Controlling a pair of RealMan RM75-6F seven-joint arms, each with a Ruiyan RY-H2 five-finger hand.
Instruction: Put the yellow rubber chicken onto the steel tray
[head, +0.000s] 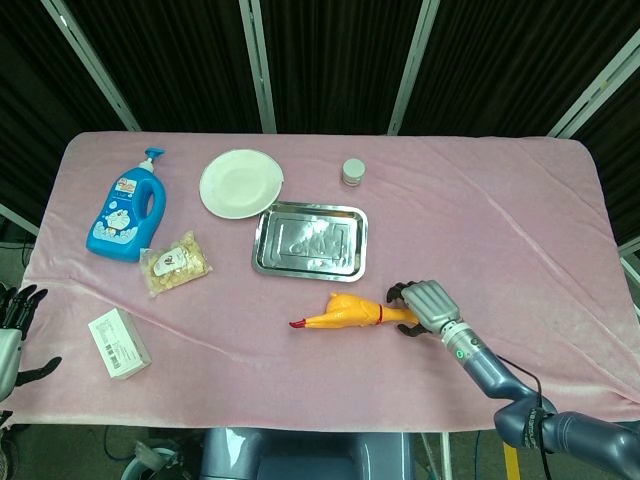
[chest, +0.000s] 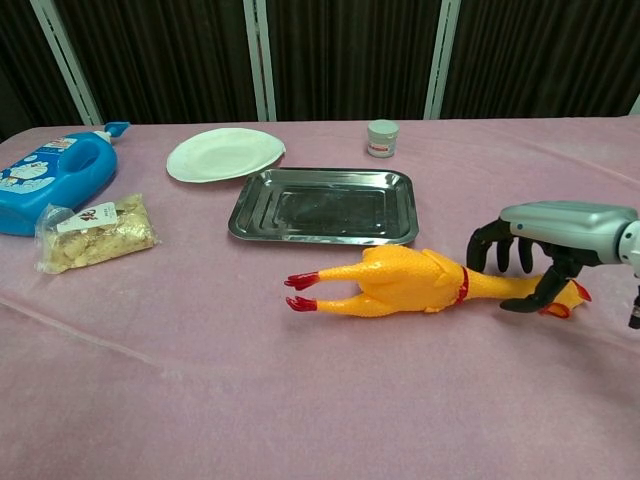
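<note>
Currently: right robot hand (chest: 535, 262), fingers spread, is straddling the neck of the yellow rubber chicken (chest: 400, 283) lying on the pink-clothed bench (chest: 200, 380), just beside the rectangular steel tray (chest: 325, 205). Risk: the thin, soft neck is likely squirming free during closure.

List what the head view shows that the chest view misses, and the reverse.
Only the head view shows the white box and the left hand, at the table's left edge. The chest view adds no extra object, only a side look at the right hand's fingers arched over the yellow rubber chicken's neck. Both show the steel tray, white plate, blue bottle, snack bag and small jar.
</note>
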